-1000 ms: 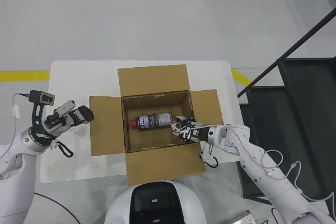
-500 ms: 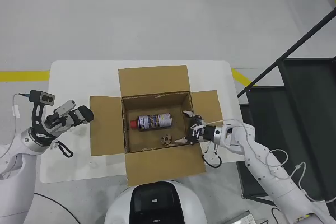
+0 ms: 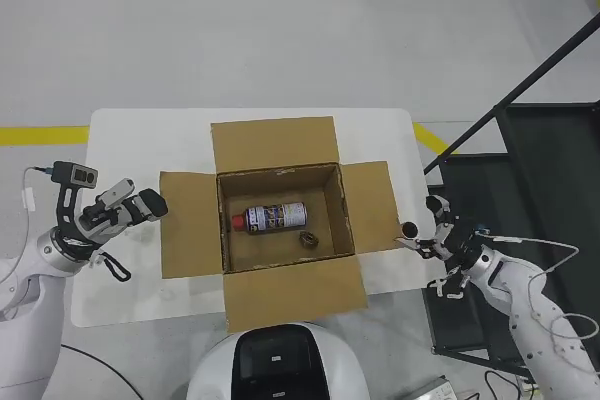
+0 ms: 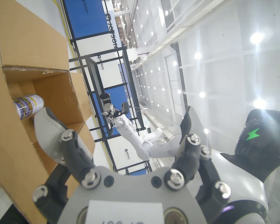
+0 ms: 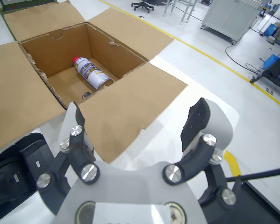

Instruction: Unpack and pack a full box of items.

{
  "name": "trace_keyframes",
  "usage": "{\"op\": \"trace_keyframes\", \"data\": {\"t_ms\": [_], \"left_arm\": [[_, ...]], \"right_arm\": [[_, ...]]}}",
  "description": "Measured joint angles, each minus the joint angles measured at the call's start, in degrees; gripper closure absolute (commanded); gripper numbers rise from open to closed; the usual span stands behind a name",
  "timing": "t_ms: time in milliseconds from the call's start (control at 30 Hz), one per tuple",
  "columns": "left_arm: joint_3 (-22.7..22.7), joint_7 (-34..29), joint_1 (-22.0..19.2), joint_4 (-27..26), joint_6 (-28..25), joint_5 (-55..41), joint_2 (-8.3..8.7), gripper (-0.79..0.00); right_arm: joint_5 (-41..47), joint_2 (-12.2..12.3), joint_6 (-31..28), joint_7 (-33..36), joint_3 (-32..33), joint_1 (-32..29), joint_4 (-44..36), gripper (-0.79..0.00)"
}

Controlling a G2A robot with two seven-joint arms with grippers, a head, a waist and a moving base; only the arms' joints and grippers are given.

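An open cardboard box (image 3: 372,196) stands mid-table with all flaps spread. Inside lies a spray can (image 3: 270,216) with a red cap, on its side; the spray can (image 5: 91,72) points its base toward my right wrist view. A small dark ring-shaped part (image 3: 308,239) rests on the box floor beside the can, and the same ring part (image 5: 86,95) peeks past a flap. My right gripper (image 3: 425,228) hangs open and empty just off the table's right edge. My left gripper (image 3: 130,203) hovers open and empty left of the box.
The white table (image 3: 150,140) has bare strips left of and behind the box. A dark metal rack (image 3: 520,160) stands close to the right side. Yellow floor tape (image 3: 30,134) runs behind the table.
My right gripper let go of the small ring part inside the box, then drew back out to the right, past the box's right flap. The left arm stayed still.
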Motion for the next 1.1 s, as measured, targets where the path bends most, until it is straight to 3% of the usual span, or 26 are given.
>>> {"op": "trace_keyframes", "data": {"t_ms": [233, 633, 1100], "left_arm": [[0.0, 0.0, 0.0, 0.0, 0.0, 0.0, 0.00, -0.785], [0.0, 0.0, 0.0, 0.0, 0.0, 0.0, 0.00, -0.785], [0.0, 0.0, 0.0, 0.0, 0.0, 0.0, 0.00, -0.785]], "right_arm": [[-2.3, 0.1, -3.8, 3.3, -2.4, 4.0, 10.3, -0.785], [-2.2, -1.6, -0.5, 6.1, -11.0, 16.2, 28.0, -0.785], [-3.7, -3.0, 0.6, 5.1, -16.9, 23.4, 38.1, -0.785]]}}
